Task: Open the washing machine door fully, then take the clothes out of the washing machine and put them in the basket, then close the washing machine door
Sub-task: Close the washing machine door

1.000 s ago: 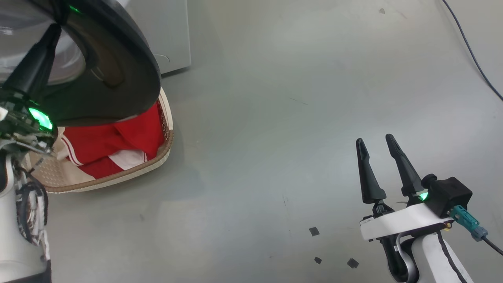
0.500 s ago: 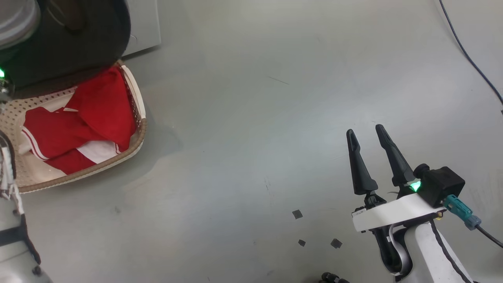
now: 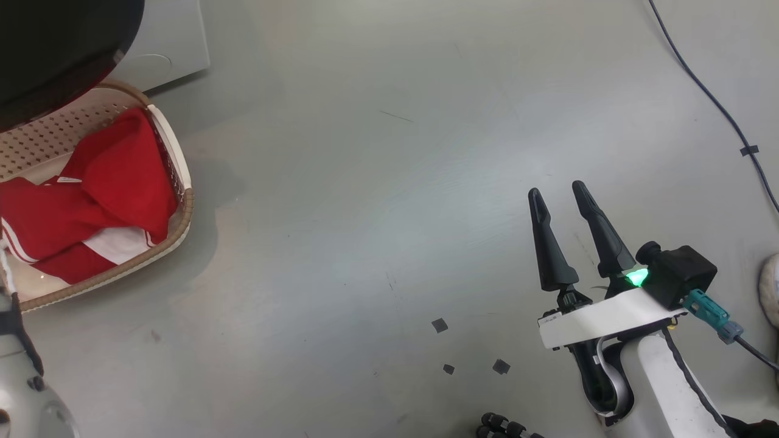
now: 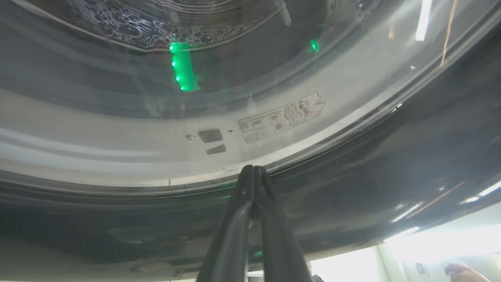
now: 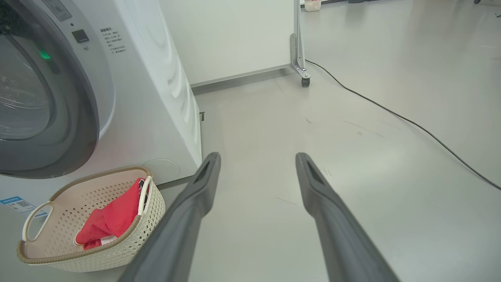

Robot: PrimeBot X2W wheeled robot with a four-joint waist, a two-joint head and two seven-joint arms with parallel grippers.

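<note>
The washing machine door shows its black rim at the head view's top left. In the right wrist view the washing machine door lies close against the white washing machine. My left gripper is shut with nothing in it, its tips touching the door where the glass meets the black rim. The red clothes lie in the cream basket on the floor below the door. My right gripper hangs open and empty over bare floor, far right of the basket.
A dark cable runs across the floor at the right. Small black bits lie near my right arm. A shoe shows at the right edge, a hand in the left wrist view. A wheeled white panel stands behind the machine.
The head camera has shifted, sliding everything up and left. The door has swung back off the basket towards the machine, uncovering its far rim. My right gripper stays open.
</note>
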